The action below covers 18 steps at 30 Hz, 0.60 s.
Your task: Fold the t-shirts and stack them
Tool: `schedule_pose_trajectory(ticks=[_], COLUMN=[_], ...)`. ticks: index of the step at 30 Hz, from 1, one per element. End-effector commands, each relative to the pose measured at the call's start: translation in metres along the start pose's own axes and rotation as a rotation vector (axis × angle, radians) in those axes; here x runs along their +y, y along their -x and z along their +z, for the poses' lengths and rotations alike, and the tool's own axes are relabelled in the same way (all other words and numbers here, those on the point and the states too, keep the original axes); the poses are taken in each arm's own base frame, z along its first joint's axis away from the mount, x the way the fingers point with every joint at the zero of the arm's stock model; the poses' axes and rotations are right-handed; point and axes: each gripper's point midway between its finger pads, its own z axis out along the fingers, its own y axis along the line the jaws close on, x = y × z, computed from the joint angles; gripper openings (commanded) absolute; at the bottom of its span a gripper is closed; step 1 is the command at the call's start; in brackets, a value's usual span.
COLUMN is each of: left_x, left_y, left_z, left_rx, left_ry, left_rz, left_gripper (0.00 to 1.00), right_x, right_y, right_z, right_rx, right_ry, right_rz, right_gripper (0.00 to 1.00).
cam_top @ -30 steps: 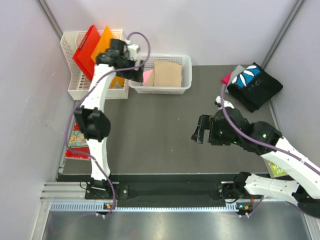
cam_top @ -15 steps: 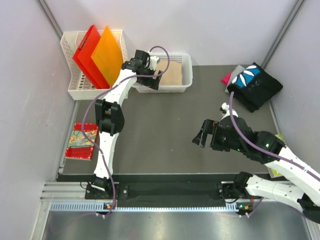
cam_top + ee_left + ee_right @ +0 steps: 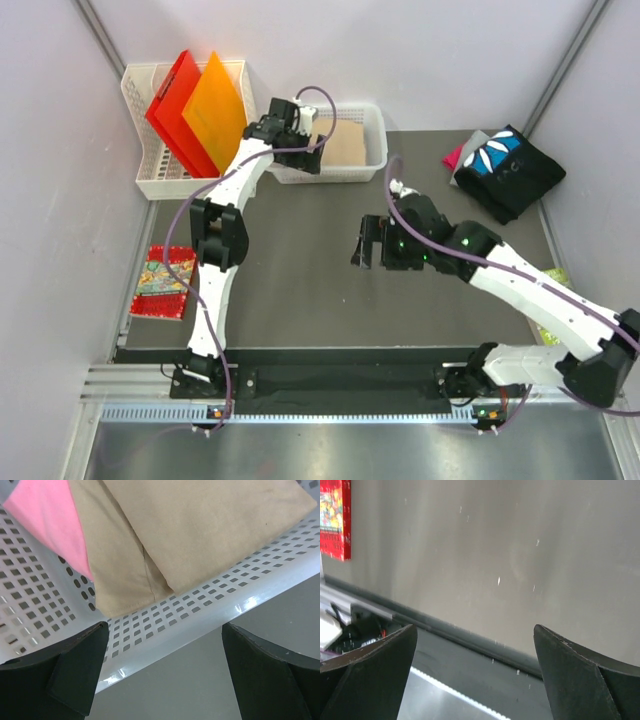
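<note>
While left tool [image 3: 162,655] and right tool [image 3: 475,655] gape empty | dark grey table [image 3: 300,260] (pale walls [image 3: 450,50]) | tan t-shirt [image 3: 200,525] apparently folded

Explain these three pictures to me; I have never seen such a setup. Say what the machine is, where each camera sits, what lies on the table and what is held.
Two white robot arms are bolted at the near edge of a dark table, each ending in a two-finger gripper. The wide picture looks down from above; the other two come from cameras on the wrists, so the black shapes in their lower corners are fingers. The left gripper hangs open at the wall of a white mesh plastic basket holding a tan t-shirt and a pink t-shirt. The right gripper is open above the table. A black t-shirt with blue-and-white print lies far right; red and orange plastic folders stand far left. Nothing is held.
</note>
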Motion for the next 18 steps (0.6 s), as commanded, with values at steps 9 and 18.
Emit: schedule_pose_trajectory(ticks=[9, 18], left_x=[0.061, 0.059], left_y=[0.087, 0.011], left_z=[-0.183, -0.205], left_rx=[-0.399, -0.257], left_ry=[-0.066, -0.058], left_rz=[-0.089, -0.065], left_gripper=[0.99, 0.97], right_x=[-0.015, -0.001], right_y=[0.201, 0.236], right_z=[0.075, 0.170], right_rx=[-0.125, -0.053], right_ry=[0.054, 0.138], right_rz=[-0.075, -0.083], right_gripper=[0.96, 0.92])
